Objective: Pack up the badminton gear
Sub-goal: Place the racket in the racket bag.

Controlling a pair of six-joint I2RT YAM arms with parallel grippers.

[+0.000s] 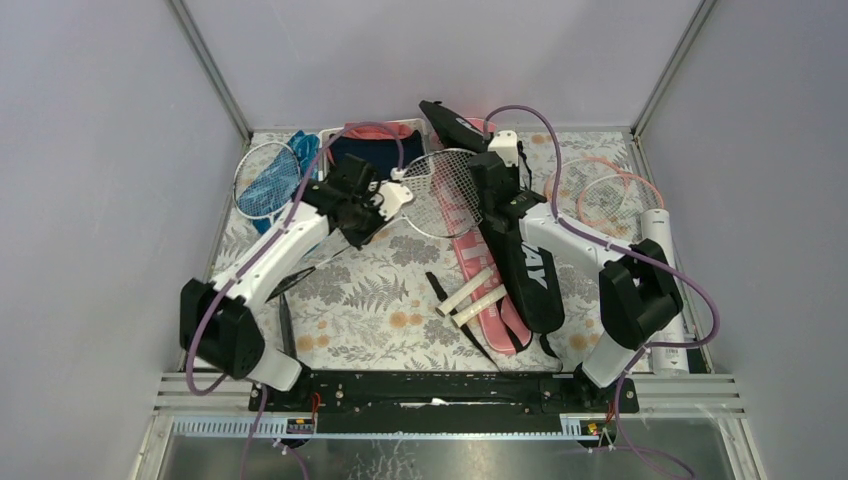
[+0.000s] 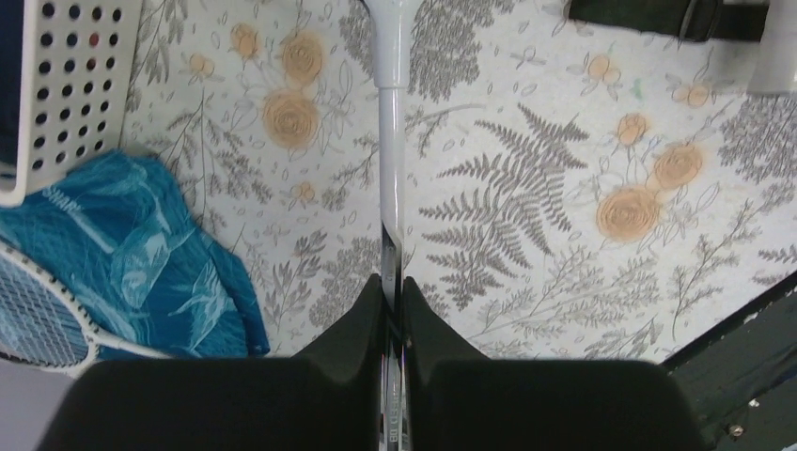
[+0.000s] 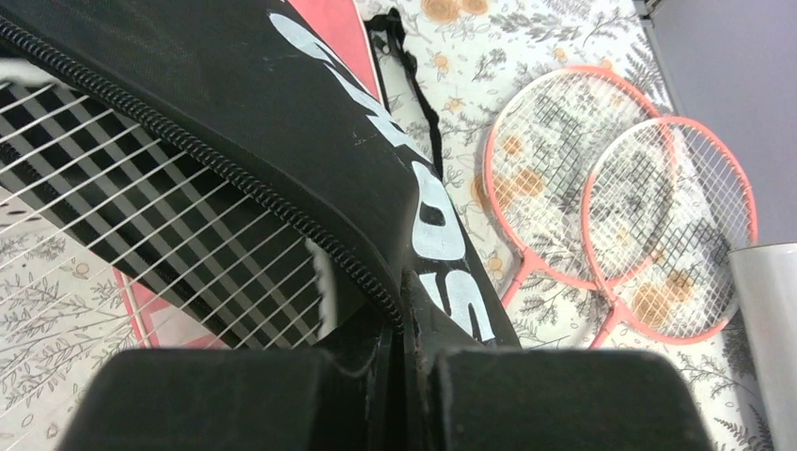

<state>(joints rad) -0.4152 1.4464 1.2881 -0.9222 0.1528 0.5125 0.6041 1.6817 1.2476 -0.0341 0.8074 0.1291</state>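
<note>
"How did the arms stand?"

"Both reached forward to mid-table. The left tool (image 2: 390, 287) pinched the white racket (image 2: 391, 141) by its shaft. The right tool (image 3: 404, 310) was clamped on the black bag (image 3: 235, 94) at its zipper edge."

"And the racket?"

"Its long axis ran left to right over the table (image 2: 564, 188), head at the bag's mouth, just beside the right tool."

At the table's (image 1: 370, 290) middle a strung racket (image 1: 443, 190) has its head partly in the mouth of the zippered bag (image 1: 525, 270), which lies on a second bag (image 1: 468, 262). Right of them two rackets (image 1: 615, 195) overlap, with the tube (image 1: 662, 235) along the right edge. The basket (image 1: 330, 135) stands at the far edge, another racket (image 1: 265, 180) on a cloth (image 1: 300, 150) left of it
</note>
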